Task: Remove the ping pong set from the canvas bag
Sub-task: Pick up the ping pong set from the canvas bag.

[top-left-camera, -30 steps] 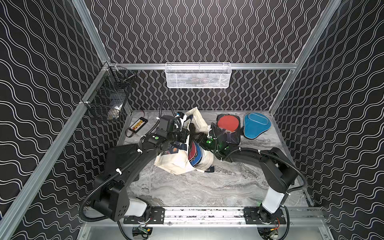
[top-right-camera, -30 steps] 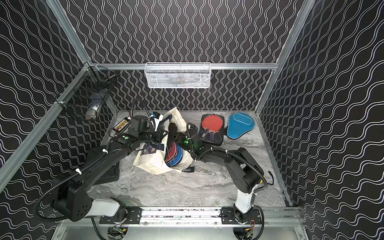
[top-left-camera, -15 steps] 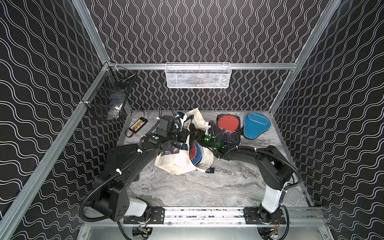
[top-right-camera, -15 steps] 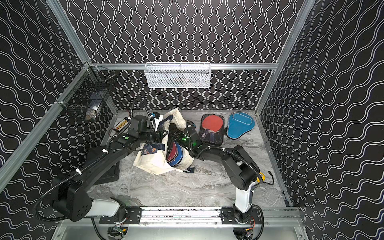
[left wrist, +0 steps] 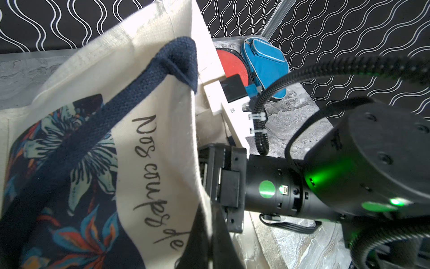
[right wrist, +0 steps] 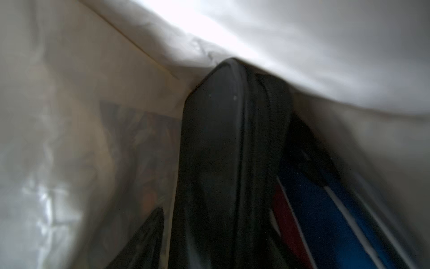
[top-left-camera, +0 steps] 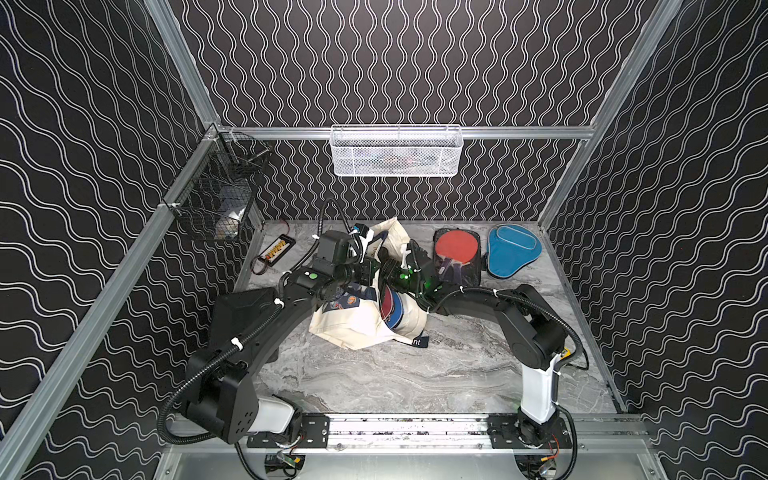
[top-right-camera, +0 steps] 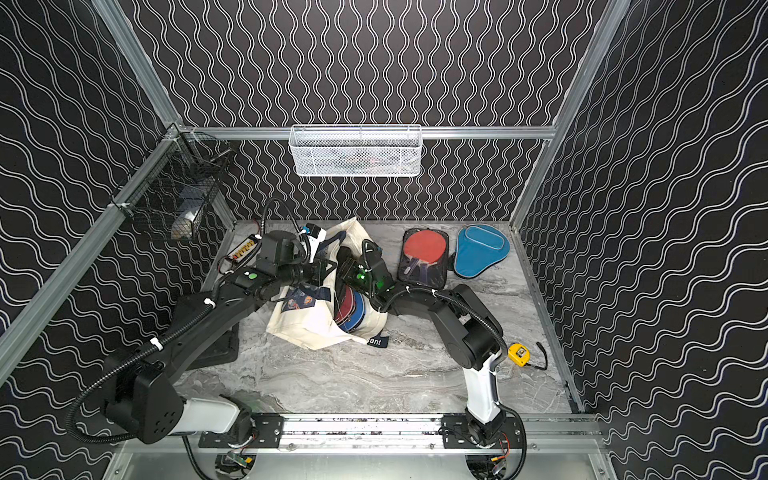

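Note:
The cream canvas bag [top-left-camera: 353, 328] [top-right-camera: 307, 328] lies on the marble table with its mouth facing right. My left gripper [left wrist: 210, 246] is shut on the bag's upper rim [left wrist: 197, 163] and holds the mouth up. My right gripper [top-left-camera: 386, 272] reaches into the mouth. Inside, a black-edged case [right wrist: 221, 151] stands between its fingers, and one fingertip [right wrist: 149, 235] shows a thin gap from the case. Maroon [right wrist: 286, 221] and blue [right wrist: 325, 221] covers lie beside it, and both poke from the mouth [top-left-camera: 392, 309]. A clear pouch with a red paddle [top-left-camera: 457, 253] and a teal cover [top-left-camera: 513, 249] lie outside.
A white mesh basket [top-left-camera: 395, 151] hangs on the back wall and a black wire basket [top-left-camera: 220, 199] on the left rail. A black hard case [top-left-camera: 241, 316] sits under my left arm. A yellow tape measure [top-right-camera: 518, 353] lies at the right, and a small battery board [top-left-camera: 276, 249] at the back left.
My right gripper has pushed leftward, deeper into the bag's mouth, and its jaws have narrowed slightly. My left gripper has kept its hold on the rim.

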### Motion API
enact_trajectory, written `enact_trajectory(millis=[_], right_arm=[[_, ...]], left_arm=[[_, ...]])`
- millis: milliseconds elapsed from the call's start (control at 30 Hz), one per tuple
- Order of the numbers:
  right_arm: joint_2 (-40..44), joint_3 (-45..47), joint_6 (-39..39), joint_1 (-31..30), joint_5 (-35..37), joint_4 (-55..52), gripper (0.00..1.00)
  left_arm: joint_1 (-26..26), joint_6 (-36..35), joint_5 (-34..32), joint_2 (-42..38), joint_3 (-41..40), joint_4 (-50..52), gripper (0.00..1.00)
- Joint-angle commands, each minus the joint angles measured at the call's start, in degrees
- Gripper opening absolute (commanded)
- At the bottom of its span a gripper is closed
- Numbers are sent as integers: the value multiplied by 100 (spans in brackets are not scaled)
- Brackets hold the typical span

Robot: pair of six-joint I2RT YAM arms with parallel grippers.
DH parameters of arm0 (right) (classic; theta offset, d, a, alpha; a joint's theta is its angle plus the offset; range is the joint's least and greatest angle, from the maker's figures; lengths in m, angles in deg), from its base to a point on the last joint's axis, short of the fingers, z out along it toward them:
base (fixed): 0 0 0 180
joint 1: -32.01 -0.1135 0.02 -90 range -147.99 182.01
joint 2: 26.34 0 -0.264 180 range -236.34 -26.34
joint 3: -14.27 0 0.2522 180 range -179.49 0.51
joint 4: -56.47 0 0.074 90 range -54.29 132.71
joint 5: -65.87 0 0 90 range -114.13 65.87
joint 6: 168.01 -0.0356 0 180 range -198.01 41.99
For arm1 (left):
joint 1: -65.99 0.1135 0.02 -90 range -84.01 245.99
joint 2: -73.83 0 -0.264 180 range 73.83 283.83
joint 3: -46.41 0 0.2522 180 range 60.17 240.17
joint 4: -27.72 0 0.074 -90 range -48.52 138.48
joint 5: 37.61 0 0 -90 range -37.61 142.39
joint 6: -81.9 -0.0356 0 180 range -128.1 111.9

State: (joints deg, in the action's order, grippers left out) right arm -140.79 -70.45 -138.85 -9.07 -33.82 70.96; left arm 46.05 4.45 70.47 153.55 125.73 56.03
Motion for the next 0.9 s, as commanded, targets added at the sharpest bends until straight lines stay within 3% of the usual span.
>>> enact_trajectory(millis=[0,67,300,533,867], right_arm=[[-112,-171,-99,2,-221,371,56],[-350,-235,-138,11,-245,497,53],[-184,-259,21,30,-208,632,20],[749,204,327,30,159,663,8],[2062,1000,947,30,814,99,4]], left_arm=[[7,54,116,-86,18,-277,0],[7,63,116,-117,10,-285,0],[-5,-7,9,-235,2,-208,0],[3,-8,-226,-229,40,-103,0],[234,180,-508,-221,45,-64,0]])
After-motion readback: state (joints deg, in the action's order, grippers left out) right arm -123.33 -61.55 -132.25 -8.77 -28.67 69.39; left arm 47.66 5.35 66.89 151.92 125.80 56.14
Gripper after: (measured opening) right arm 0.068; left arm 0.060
